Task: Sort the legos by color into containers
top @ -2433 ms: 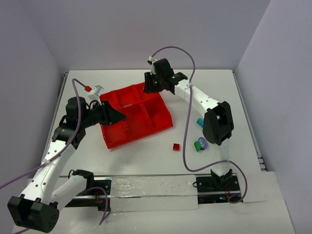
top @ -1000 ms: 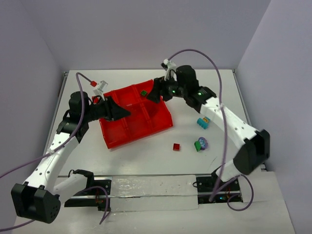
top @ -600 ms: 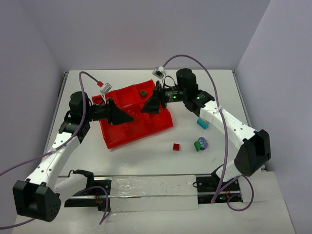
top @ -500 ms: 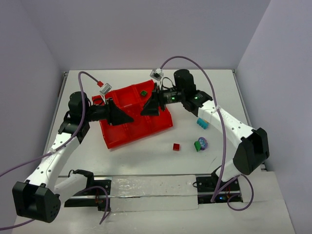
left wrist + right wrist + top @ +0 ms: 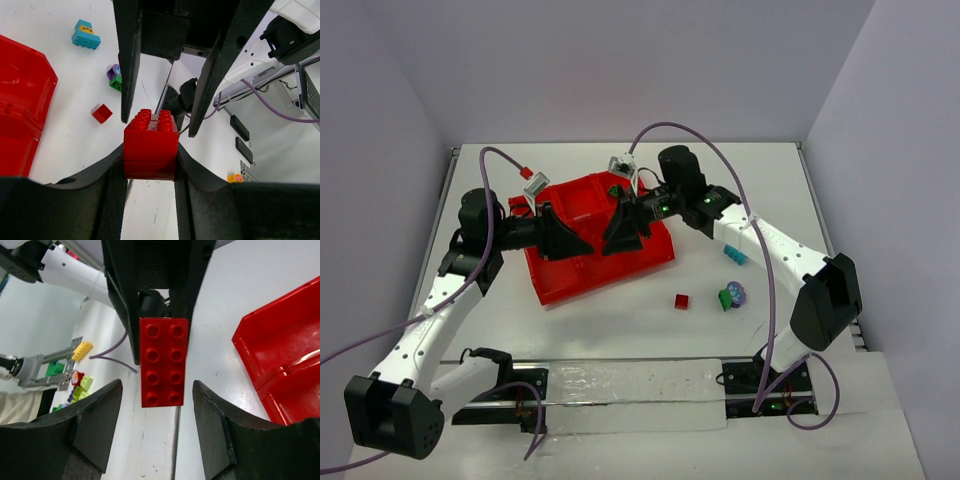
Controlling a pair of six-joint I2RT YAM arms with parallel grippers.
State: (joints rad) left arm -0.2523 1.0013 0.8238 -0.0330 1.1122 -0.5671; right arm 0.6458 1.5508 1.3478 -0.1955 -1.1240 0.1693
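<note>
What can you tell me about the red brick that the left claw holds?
The red brick is glossy plastic, oblong, with eight round studs in two rows of four. The left claw grips two opposite sides, holding it in the air. The right claw stands open, its fingers flanking the brick without touching it.

A glossy red tray point(image 5: 570, 280) sits askew at the middle of the white tabletop point(image 5: 620, 335). Both arms reach in over it from opposite sides. The left gripper point(image 5: 582, 243) and the right gripper point(image 5: 612, 238) point at each other, tips almost meeting above the tray's middle compartments; how their jaws stand cannot be told from here. One green lego point(image 5: 615, 190) lies in a far compartment. On the tabletop right of the tray lie a red lego point(image 5: 681, 301), a green point(image 5: 725, 298) and purple point(image 5: 737, 292) pair touching each other, and a light blue lego point(image 5: 733, 255) beside the right arm.
</note>
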